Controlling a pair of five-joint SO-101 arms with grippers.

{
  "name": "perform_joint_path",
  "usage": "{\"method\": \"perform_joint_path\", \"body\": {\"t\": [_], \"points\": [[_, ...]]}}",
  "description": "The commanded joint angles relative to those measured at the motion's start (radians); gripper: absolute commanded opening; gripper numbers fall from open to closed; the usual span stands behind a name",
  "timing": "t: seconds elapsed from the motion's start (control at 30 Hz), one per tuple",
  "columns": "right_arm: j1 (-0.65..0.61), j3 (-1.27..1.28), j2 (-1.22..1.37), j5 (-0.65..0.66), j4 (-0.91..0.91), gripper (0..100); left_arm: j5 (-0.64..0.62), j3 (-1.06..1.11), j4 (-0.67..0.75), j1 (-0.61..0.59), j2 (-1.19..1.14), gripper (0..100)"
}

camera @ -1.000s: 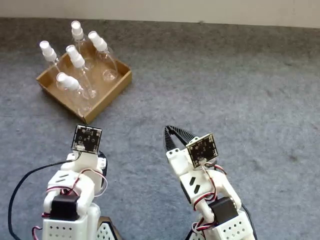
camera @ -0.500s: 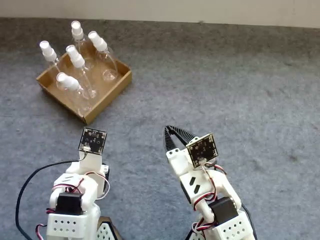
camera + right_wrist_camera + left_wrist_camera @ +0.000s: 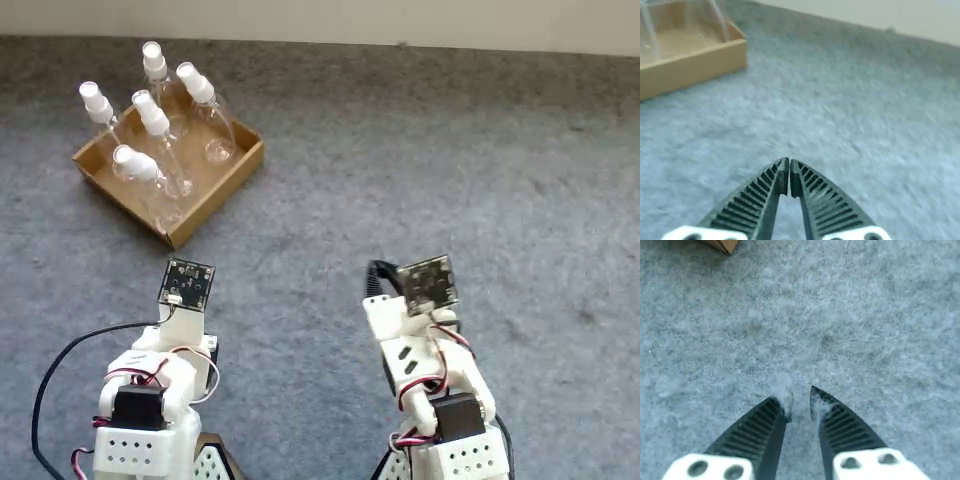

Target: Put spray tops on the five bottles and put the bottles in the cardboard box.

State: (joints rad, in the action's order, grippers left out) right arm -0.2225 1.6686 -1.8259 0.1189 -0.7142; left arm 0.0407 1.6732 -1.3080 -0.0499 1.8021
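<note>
All five capped bottles stand in the far-left box, so your left hand idles slightly apart, right hand together.

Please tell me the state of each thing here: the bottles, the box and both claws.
Bottles: upright in box, spray tops on.
Box: open-topped, holds all five.
Left claw: slightly open, empty.
Right claw: shut, empty.

Brown cardboard box, white spray tops, mottled grey carpet.
</note>
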Motion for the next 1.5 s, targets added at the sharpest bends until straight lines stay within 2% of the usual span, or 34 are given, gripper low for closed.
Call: {"method": "perform_joint_path", "body": {"t": [0.0,0.23,0.43,0.77,0.93,1.23,1.47], "points": [[0.116,0.127,-0.012,0.002,-0.044,0.5,0.002,0.022,-0.009,0.018,0.019,1],[0.232,-0.012,-0.013,0.0,-0.185,0.5,0.003,0.022,-0.009,0.012,0.019,1],[0.242,-0.312,-0.013,0.0,-0.366,0.5,0.003,0.022,-0.009,0.012,0.019,1],[0.237,-0.745,-0.013,0.0,-0.512,0.5,0.003,0.022,-0.009,0.012,0.019,1],[0.236,-0.59,-0.013,0.0,-0.499,0.5,0.003,0.022,-0.009,0.012,0.019,1],[0.242,-0.163,-0.013,0.0,-0.237,0.5,0.003,0.022,-0.009,0.012,0.019,1],[0.237,0.022,-0.013,0.0,-0.183,0.5,0.003,0.022,-0.009,0.012,0.019,1]]}}
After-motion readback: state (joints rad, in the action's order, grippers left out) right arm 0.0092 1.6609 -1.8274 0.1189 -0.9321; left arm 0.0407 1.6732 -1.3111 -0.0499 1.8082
